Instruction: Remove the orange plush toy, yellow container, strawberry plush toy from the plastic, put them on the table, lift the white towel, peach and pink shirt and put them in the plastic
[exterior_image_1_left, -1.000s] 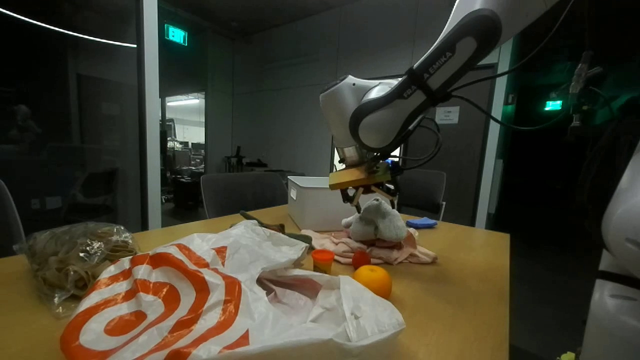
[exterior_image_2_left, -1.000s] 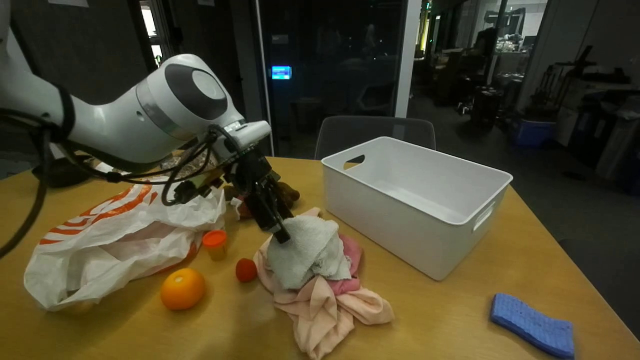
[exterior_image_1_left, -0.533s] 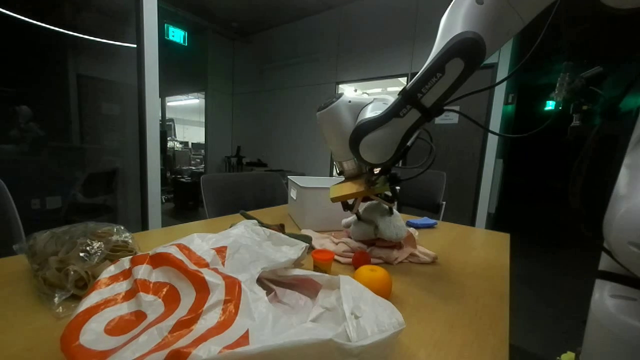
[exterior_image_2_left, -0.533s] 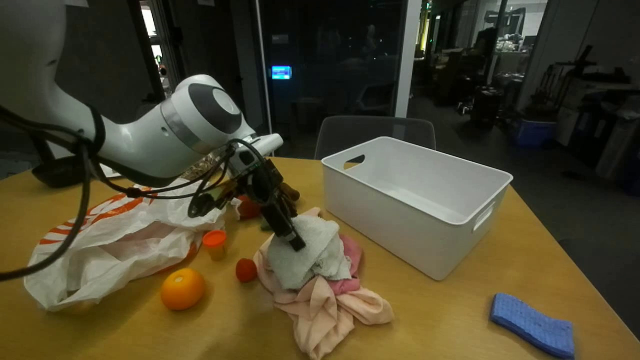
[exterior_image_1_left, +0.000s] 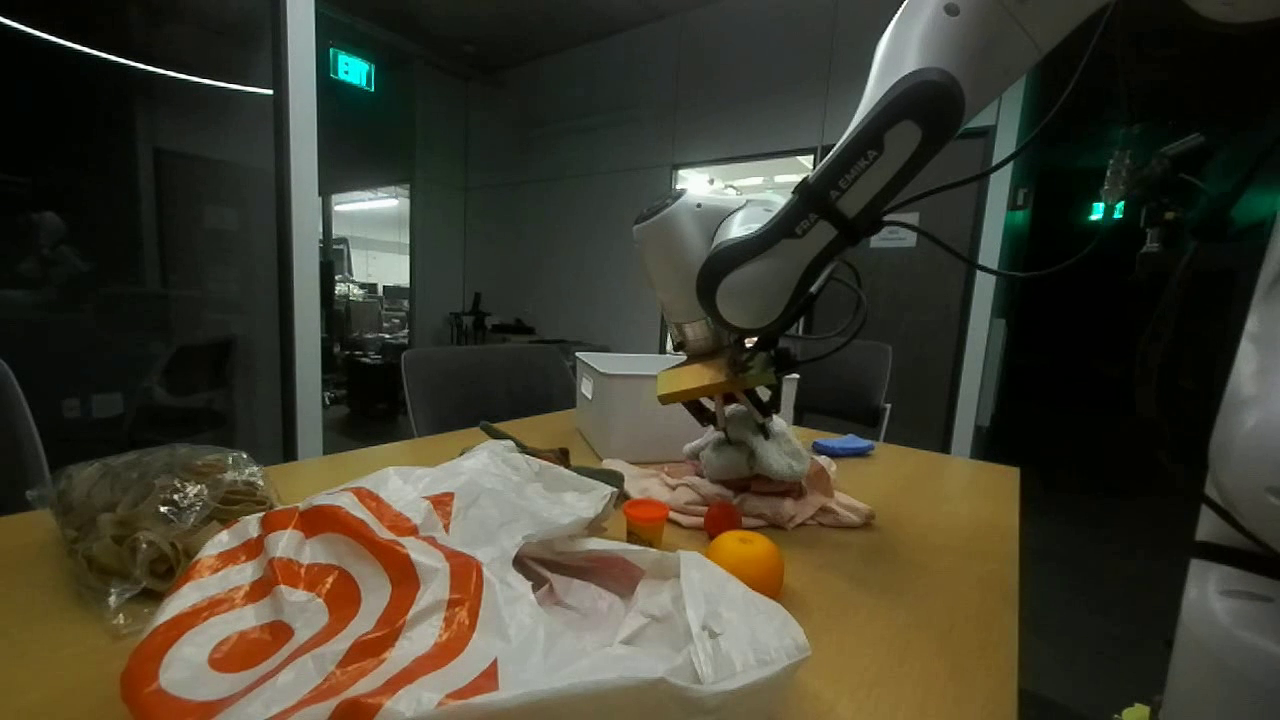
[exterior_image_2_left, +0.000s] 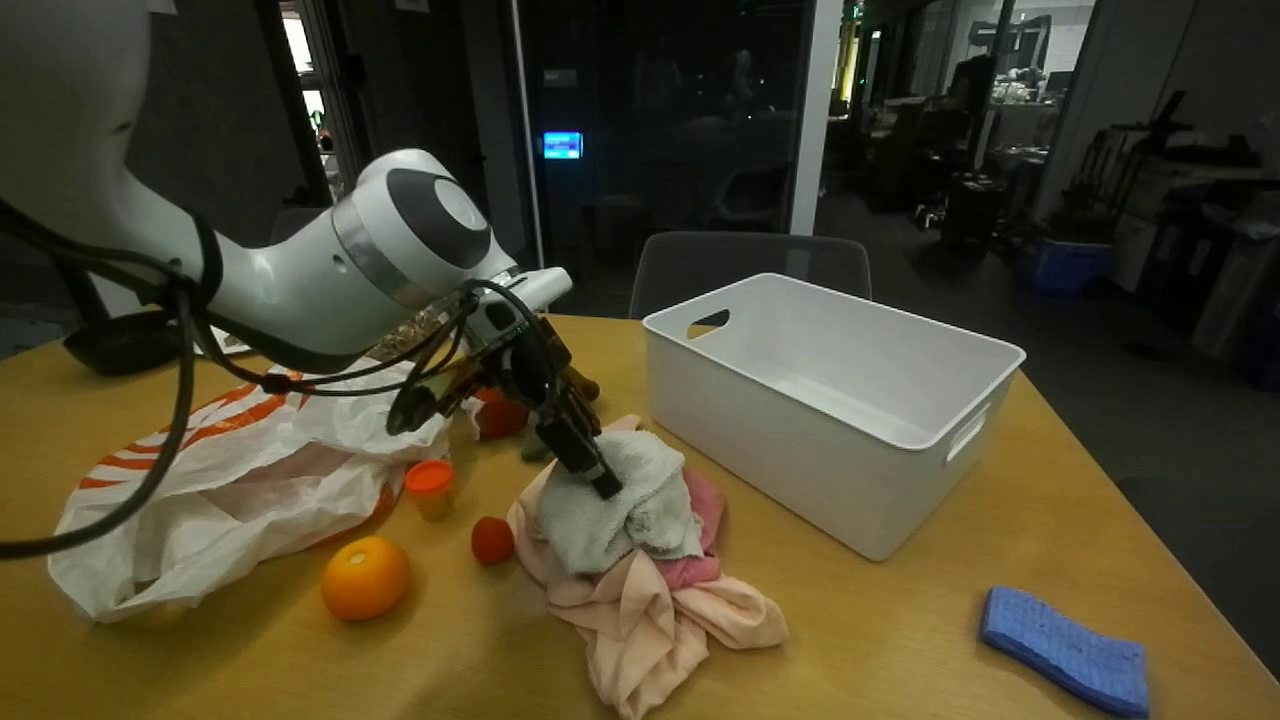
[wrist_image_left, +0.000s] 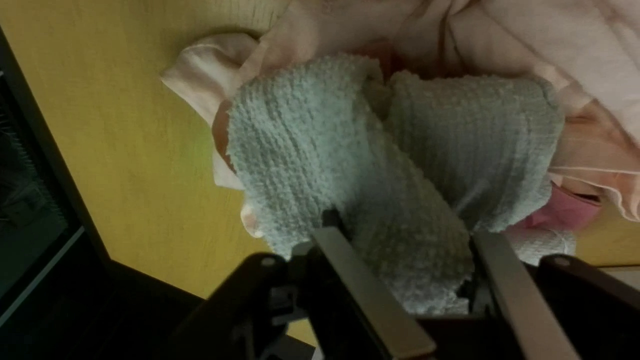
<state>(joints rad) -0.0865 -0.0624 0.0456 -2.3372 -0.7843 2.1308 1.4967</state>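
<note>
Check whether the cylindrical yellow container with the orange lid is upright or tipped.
Upright. In both exterior views the yellow container stands on the wooden table with its orange lid on top.

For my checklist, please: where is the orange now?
In an exterior view, the orange sits at left on the table, between the white bag and the small red strawberry.

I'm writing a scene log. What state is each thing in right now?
Peach cloth: crumpled
Pink cloth: partly covered
White towel: bunched, atop the cloths
Gripper: around a towel fold; firmness of grip unclear
Plastic bag: lying down, mouth open
Orange toy: outside that bag
Small red toy: outside that bag
Yellow container: upright, orange lid on
White bin: upright, open-topped
Clear bag: filled, closure unclear
</note>
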